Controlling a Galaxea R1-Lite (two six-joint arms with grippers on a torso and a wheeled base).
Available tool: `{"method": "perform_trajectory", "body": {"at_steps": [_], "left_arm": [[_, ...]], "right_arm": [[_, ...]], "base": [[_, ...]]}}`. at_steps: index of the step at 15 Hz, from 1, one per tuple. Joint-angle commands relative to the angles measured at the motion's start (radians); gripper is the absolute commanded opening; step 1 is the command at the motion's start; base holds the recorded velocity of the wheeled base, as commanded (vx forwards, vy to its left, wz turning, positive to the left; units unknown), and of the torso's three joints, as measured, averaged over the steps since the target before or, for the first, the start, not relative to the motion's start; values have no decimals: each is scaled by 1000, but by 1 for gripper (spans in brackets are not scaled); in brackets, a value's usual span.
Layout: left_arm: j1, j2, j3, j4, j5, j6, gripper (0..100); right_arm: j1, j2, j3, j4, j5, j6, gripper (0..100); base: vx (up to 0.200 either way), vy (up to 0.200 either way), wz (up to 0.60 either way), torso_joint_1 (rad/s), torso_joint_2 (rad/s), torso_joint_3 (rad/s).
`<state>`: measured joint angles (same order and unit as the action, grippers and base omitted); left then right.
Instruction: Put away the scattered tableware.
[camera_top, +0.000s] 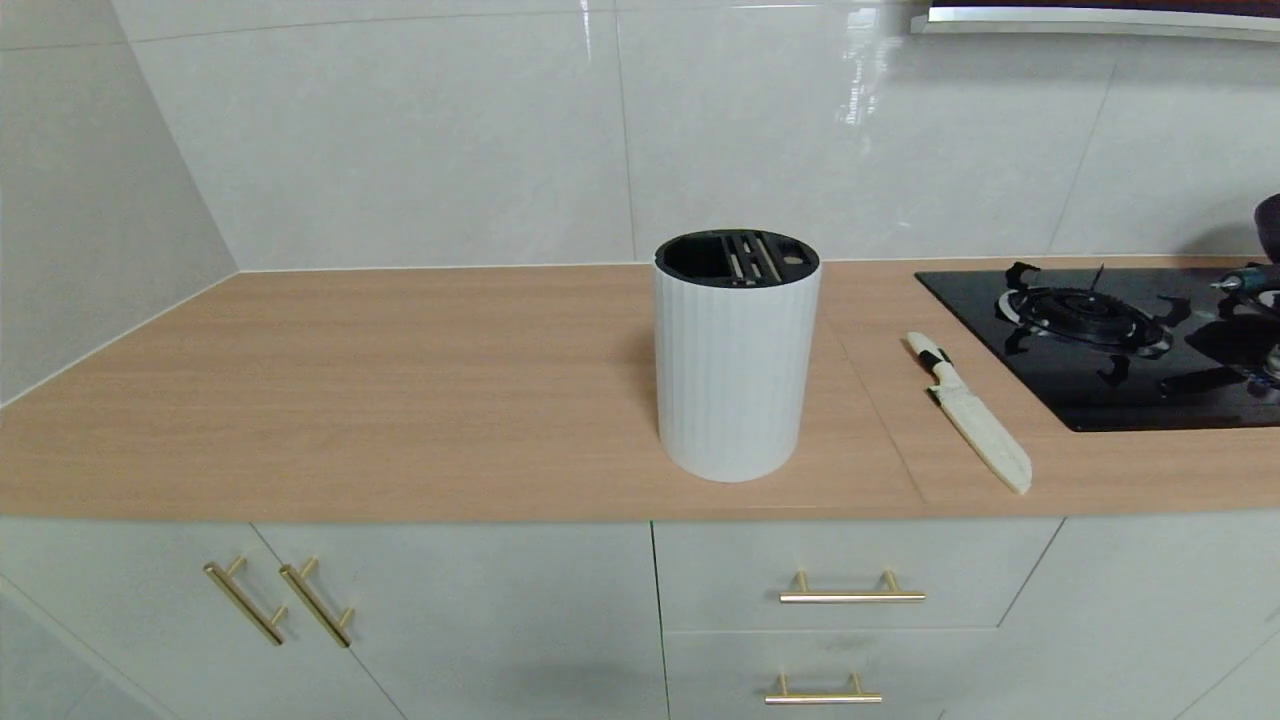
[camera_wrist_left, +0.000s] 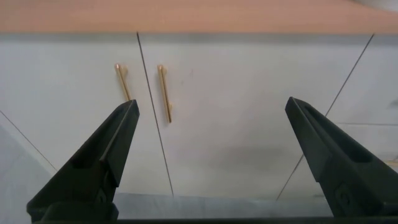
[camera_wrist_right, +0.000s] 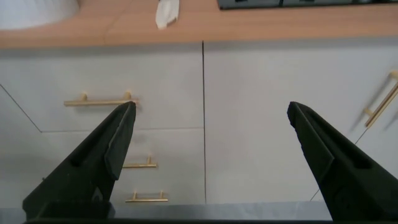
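My left gripper hangs low before the white cabinet front, its two dark fingers spread wide with nothing between them. Beyond it are two slim brass door handles, side by side across the seam of two doors.

On the light wooden countertop, near the middle and close to the front edge, stands the white ribbed cylindrical holder, upright. Its black top insert has a row of narrow slots and a wider opening; whether anything sits in the slots I cannot tell.

Right of it, well apart, lies the knife with a pale speckled blade and a white handle crossed by a black band — flat on the countertop, handle toward the back wall, tip toward the front edge. It lies between the holder and the black glass gas hob, near the hob's left edge without touching it.

The hob is cut off at the right, where a dark object is too clipped to make out.

My right gripper hangs before the white drawers with brass bar handles — fingers wide apart, empty. Above it the knife's tip and the holder's base are cut off.
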<state>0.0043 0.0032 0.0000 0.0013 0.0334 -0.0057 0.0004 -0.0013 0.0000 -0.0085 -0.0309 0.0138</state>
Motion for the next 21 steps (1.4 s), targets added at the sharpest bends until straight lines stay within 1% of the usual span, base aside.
{"method": "perform_trajectory", "body": {"at_steps": [1, 15, 21], "left_arm": [[0, 0, 0, 0, 0, 0, 100], [0, 0, 0, 0, 0, 0, 100], [0, 0, 0, 0, 0, 0, 100]], "right_arm": [[1, 1, 0, -1, 0, 0, 100], [1, 1, 0, -1, 0, 2, 100], [0, 1, 0, -1, 0, 2, 100]], "base": [[0, 0, 0, 237, -500, -271], [0, 0, 0, 265, -555, -295], [0, 0, 0, 199, -404, -207]]}}
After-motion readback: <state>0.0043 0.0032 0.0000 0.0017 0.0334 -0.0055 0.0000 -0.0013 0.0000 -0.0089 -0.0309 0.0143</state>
